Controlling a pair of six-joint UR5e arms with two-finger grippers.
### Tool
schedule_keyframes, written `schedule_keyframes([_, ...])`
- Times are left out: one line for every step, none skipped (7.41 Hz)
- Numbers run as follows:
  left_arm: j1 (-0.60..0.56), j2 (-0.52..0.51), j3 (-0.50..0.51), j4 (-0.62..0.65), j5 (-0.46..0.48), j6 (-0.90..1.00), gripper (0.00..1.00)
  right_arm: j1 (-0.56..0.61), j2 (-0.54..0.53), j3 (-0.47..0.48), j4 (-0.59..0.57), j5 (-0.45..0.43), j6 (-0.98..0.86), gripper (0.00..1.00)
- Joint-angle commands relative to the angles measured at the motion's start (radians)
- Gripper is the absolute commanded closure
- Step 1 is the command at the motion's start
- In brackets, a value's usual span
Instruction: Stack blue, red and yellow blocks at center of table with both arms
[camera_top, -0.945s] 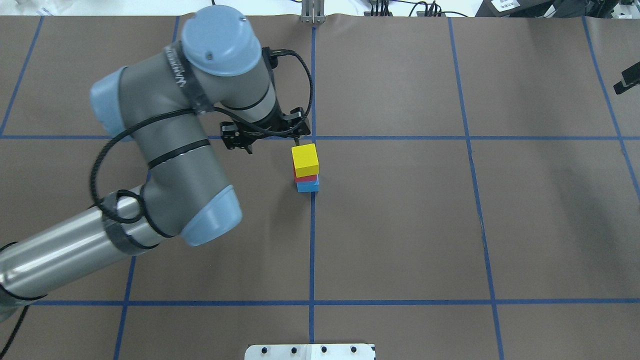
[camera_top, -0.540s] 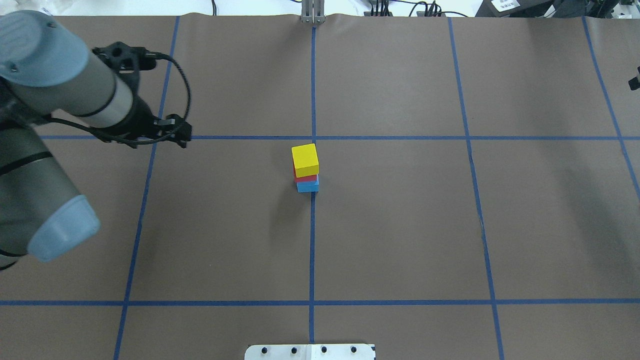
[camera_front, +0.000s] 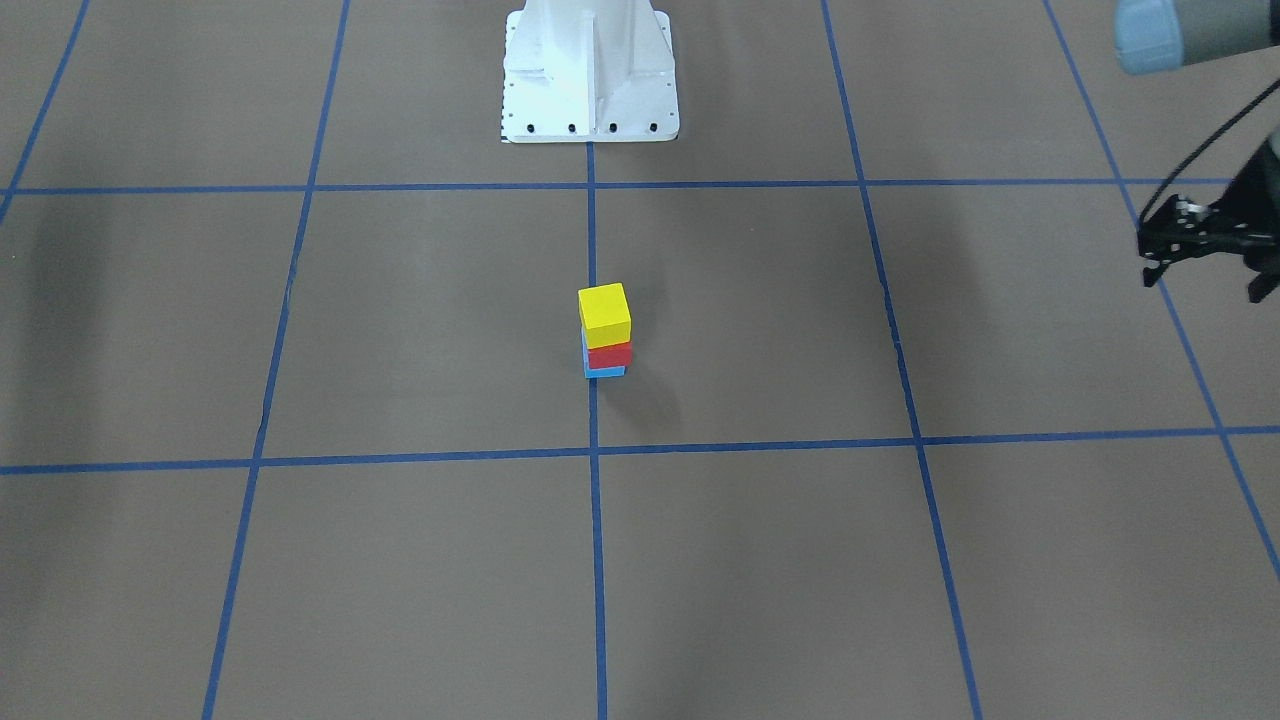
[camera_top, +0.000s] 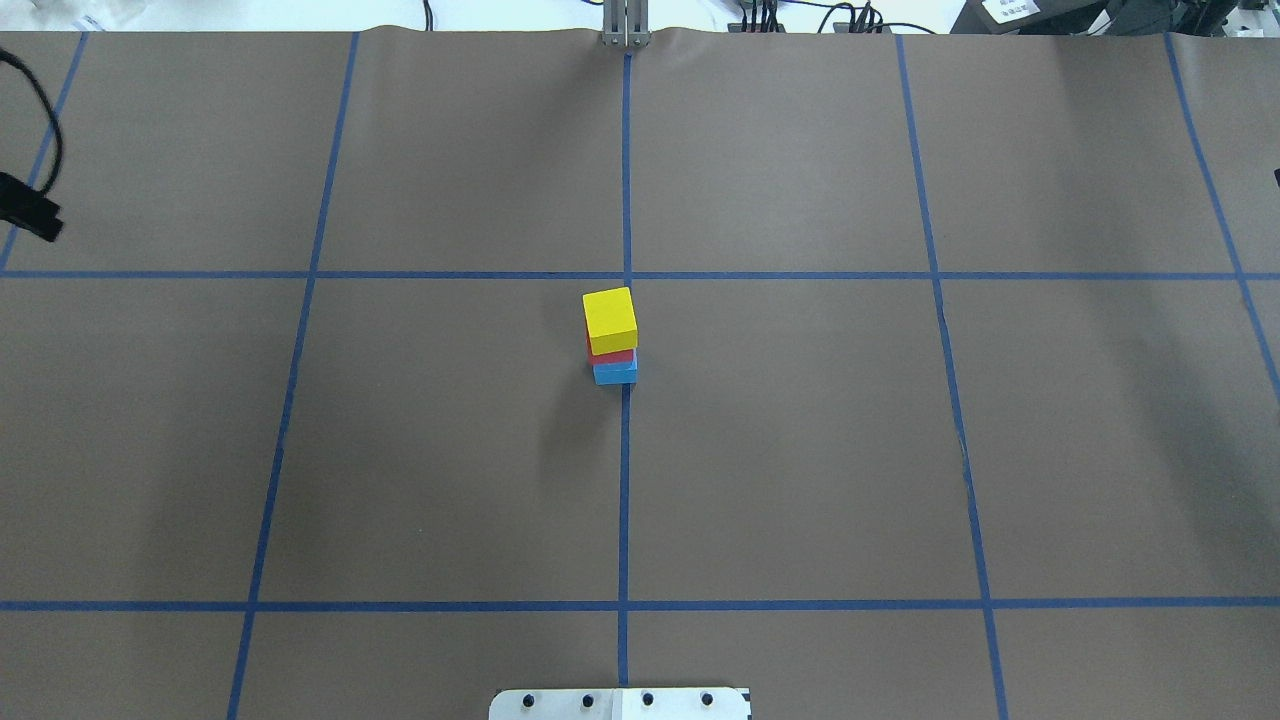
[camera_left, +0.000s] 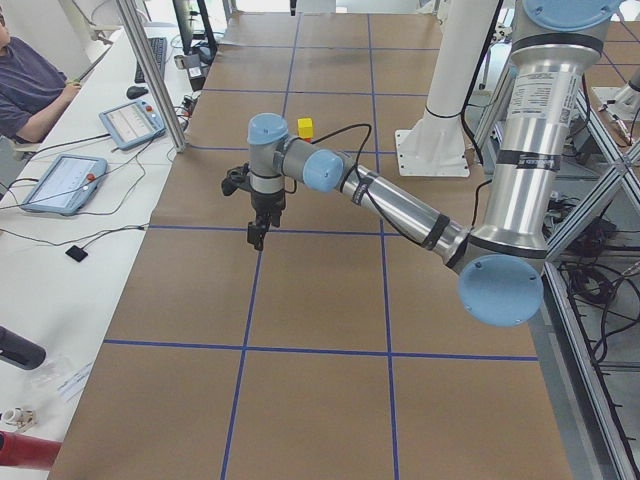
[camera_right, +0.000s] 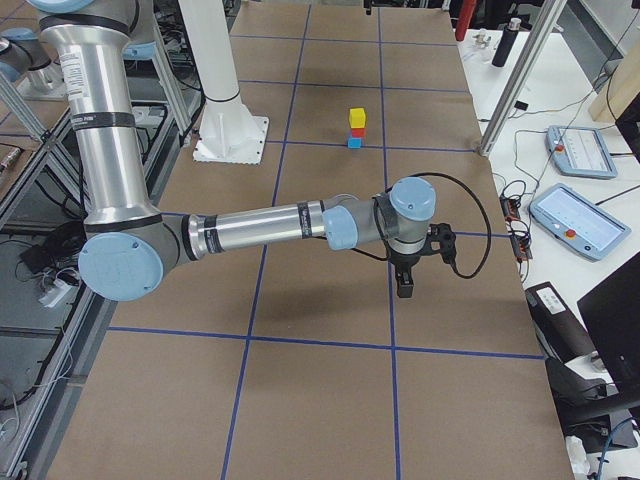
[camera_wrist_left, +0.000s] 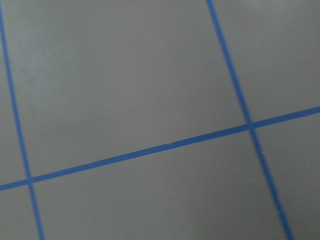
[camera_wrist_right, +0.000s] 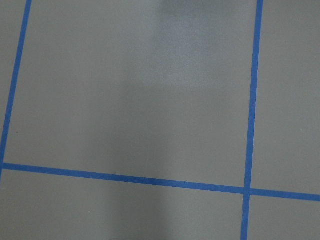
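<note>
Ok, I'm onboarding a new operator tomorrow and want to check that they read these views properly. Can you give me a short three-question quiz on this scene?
1. True or false: the left gripper is holding a block.
2. Which colour of block is on top? A) red B) yellow C) blue
3. Which block rests directly on the table?

Key
1. False. It is empty and off to the side, well clear of the blocks.
2. B, the yellow block.
3. The blue block, with the red block on it.
</note>
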Motion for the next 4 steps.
schedule_keyframes([-0.171,0.044,0.140,-0.003,-0.023,0.211,0.00,0.002,-0.035,0.002,-0.002,0.003,0.002,0.00])
schedule_keyframes([-0.202,0.044,0.209,-0.006,-0.083,0.214,0.00,0.007,-0.041,0.002,-0.002,0.007,0.002,0.00])
schedule_keyframes([-0.201,0.041,0.256,-0.034,-0.102,0.214,0.00,0.012,-0.053,0.005,-0.002,0.012,0.002,0.00])
schedule_keyframes([-0.202,0.053,0.290,-0.060,-0.103,0.216,0.00,0.015,-0.067,0.008,-0.002,0.016,0.002,0.00])
